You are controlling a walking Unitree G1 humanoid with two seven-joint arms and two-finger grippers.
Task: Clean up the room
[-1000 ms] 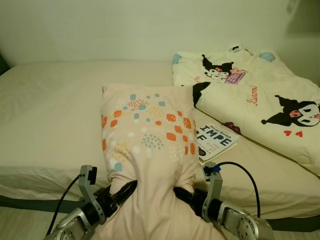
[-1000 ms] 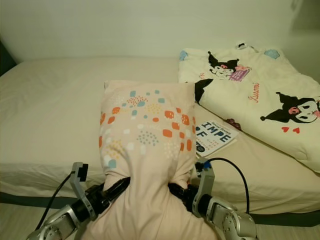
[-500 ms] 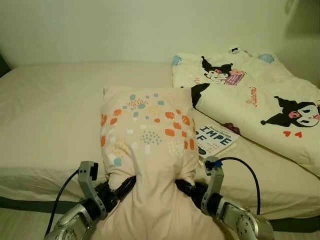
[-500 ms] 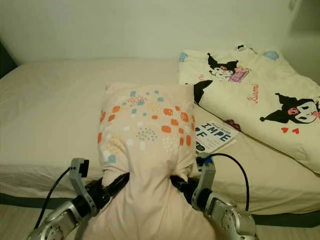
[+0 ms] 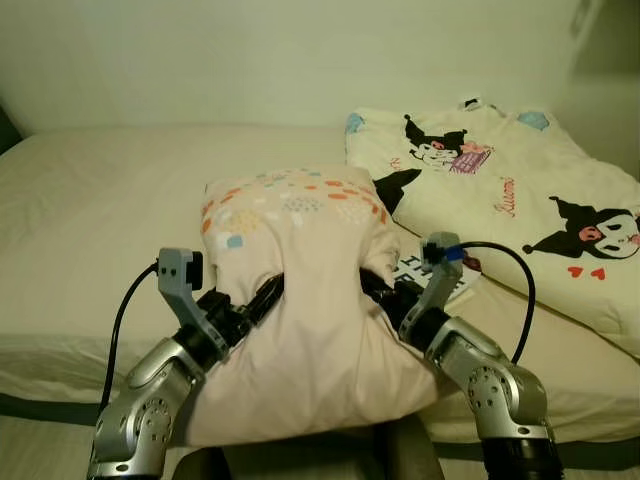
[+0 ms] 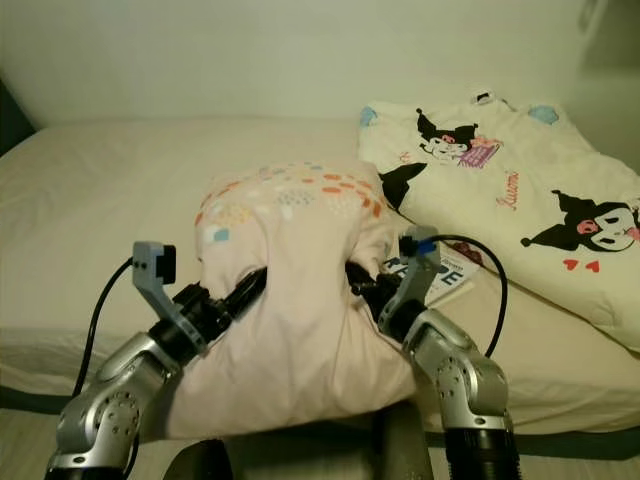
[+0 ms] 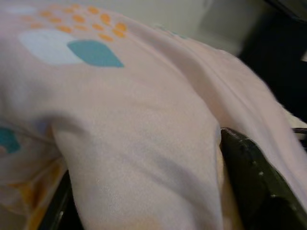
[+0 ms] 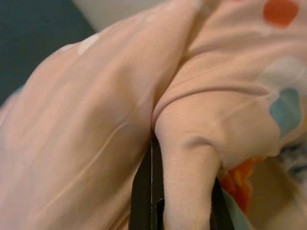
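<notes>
**Robot Holds a Big Pillow Over the Bed**

A wide bed with a cream sheet sits against a plain pale wall. On the right side of the bed lies a folded blanket with black-and-white cartoon faces on it. Just beside the blanket is a magazine with big dark letters, partly hidden behind the robot's right arm.

In the middle is a pink pillow with orange, blue and white spots. It is lifted up over the near edge of the bed, and its lower part hangs down toward the robot.

The left gripper is pushed into the left side of the pillow. In the left wrist view, cloth bulges between the two black fingers, so they are pinching the pillow.

The right gripper is on the right side of the pillow. In the right wrist view, a fold of pink cloth is squeezed between its fingers too.
</notes>
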